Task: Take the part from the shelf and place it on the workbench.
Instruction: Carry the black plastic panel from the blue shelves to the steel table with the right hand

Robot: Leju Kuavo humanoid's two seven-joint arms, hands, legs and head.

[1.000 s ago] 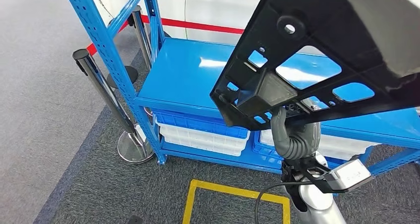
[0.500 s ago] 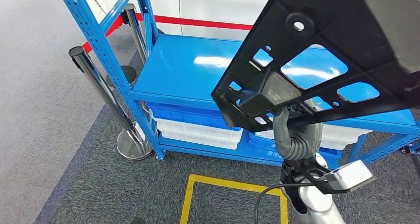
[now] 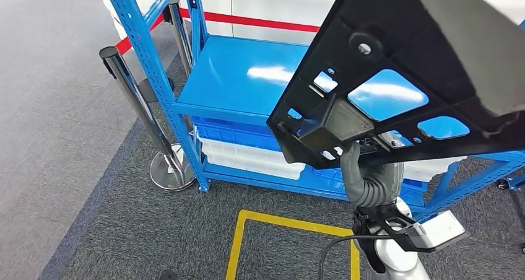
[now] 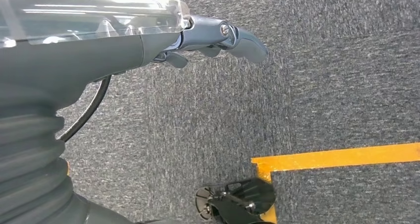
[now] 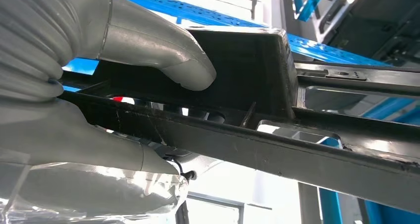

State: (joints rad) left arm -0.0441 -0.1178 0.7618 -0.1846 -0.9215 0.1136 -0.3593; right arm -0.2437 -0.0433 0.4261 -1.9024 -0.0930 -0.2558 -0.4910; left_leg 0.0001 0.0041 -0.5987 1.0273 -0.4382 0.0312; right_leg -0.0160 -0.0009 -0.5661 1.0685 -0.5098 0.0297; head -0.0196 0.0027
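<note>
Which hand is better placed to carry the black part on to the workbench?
The right hand: it already grips the black part, its thumb pressed on the frame, holding it up in front of the blue shelf. The left hand hangs over the carpet, holding nothing.

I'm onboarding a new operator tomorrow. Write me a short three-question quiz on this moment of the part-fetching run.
1. True or false: the black part lies flat on the blue shelf.
2. Which robot hand grips the part: A) left, B) right?
3. Fill in: under the top shelf board sit blue and white ____.

Key:
1. False; it is held up in the air.
2. B, the right robot hand; the left robot hand hangs over the carpet, holding nothing.
3. Bins.
</note>
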